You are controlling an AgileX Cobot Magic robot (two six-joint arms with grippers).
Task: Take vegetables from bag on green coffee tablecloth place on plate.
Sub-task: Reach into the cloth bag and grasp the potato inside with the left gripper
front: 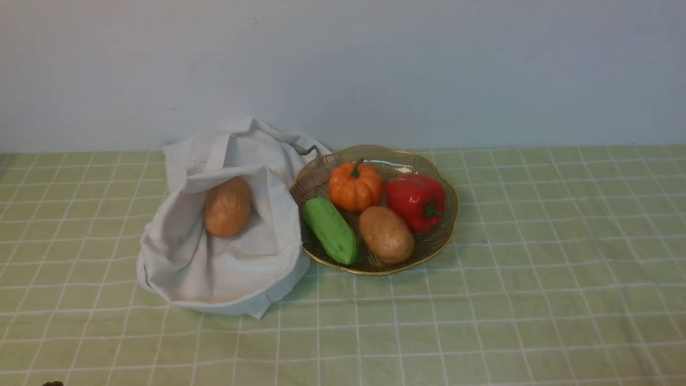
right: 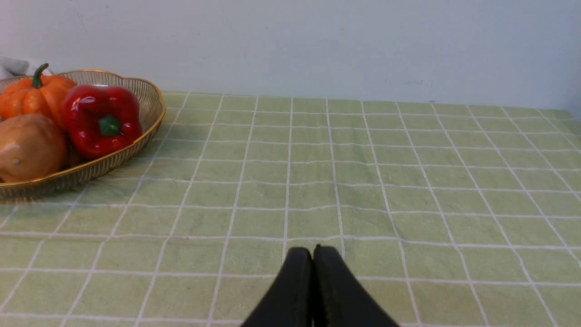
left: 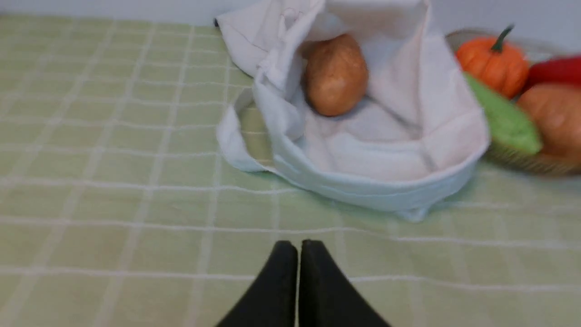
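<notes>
Inside the open mouth of the bag (front: 214, 268), on the left half of the green coffee tablecloth (front: 536, 300): one potato (front: 227, 207), resting on the white lining toward the far side, uncovered from above. Lies beyond the left gripper (left: 298, 254), farther off and a little to the right, with a strip of bare cloth and the bag's near rim between. Long axis running roughly near to far, far end leaning slightly right; hard to fix more closely, given the blur in the left wrist view. Left gripper pressed together, black fingertips touching, nothing held. Right gripper (right: 312, 256) likewise closed and empty, over bare cloth well to the right of the plate (front: 450, 214), with the whole plate between it and the bag. Clearly a job for the left arm, the nearer one. Would need to spread the jaws, reach over the near rim, and close across the short width, left to right, rather than along the length. Just right of the bag: the plate, already carrying a second potato (front: 386, 234), a pumpkin (front: 355, 186), a red pepper (front: 416, 201) and a green vegetable (front: 331, 229), with the barest patch toward the far rim.
</notes>
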